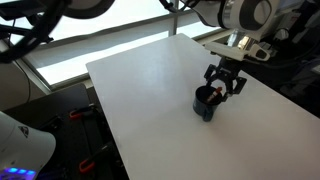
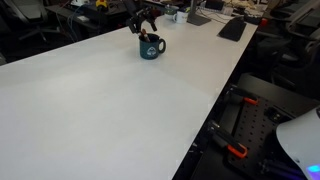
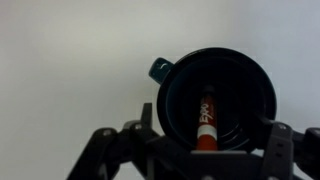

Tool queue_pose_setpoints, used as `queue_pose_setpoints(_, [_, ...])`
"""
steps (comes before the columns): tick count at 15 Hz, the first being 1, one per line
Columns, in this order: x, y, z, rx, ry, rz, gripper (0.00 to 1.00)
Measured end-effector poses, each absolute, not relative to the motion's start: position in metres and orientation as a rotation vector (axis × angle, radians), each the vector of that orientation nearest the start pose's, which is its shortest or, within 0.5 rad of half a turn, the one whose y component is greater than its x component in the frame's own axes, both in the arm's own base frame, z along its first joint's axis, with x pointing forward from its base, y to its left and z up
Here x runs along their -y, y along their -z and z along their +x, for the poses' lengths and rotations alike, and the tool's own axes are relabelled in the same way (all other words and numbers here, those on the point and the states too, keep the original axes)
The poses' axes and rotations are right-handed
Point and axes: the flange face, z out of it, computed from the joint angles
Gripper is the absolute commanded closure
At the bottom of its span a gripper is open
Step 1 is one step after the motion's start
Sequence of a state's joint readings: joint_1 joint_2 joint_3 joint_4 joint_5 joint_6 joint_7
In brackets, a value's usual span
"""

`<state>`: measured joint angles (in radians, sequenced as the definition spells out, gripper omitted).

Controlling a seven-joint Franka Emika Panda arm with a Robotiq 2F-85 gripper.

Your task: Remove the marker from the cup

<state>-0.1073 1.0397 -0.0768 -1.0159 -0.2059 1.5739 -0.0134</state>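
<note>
The cup (image 3: pixel 250 95) is a dark navy mug with a side handle, standing upright on the white table. It also shows in both exterior views (image 1: pixel 205 106) (image 2: pixel 151 49). The marker (image 3: pixel 205 118) is reddish-orange with a white band and leans inside the cup. My gripper (image 3: pixel 212 128) is open directly above the cup, with one finger on each side of the rim. It touches nothing that I can see. It hovers just over the cup in both exterior views (image 1: pixel 222 84) (image 2: pixel 146 26).
The white table (image 1: pixel 150 90) has edges close to the cup on the robot's side. Dark flat objects (image 2: pixel 231 28) lie at the table's far end. Black equipment with red clamps (image 2: pixel 240 140) stands beside the table.
</note>
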Motion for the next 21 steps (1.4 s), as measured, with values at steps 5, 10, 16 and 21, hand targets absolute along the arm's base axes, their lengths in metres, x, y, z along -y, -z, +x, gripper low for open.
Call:
queue_pose_setpoints(5, [0.139, -0.186, 0.716, -0.17, -0.847, -3.26, 0.8])
queue_pose_setpoints(10, [0.138, -0.191, 0.722, -0.179, -0.835, -3.26, 0.95])
queue_pose_setpoints(16, [0.138, -0.191, 0.723, -0.183, -0.842, -3.258, 0.95])
queue_pose_setpoints(21, [0.143, -0.199, 0.726, -0.178, -0.812, -3.262, 0.95])
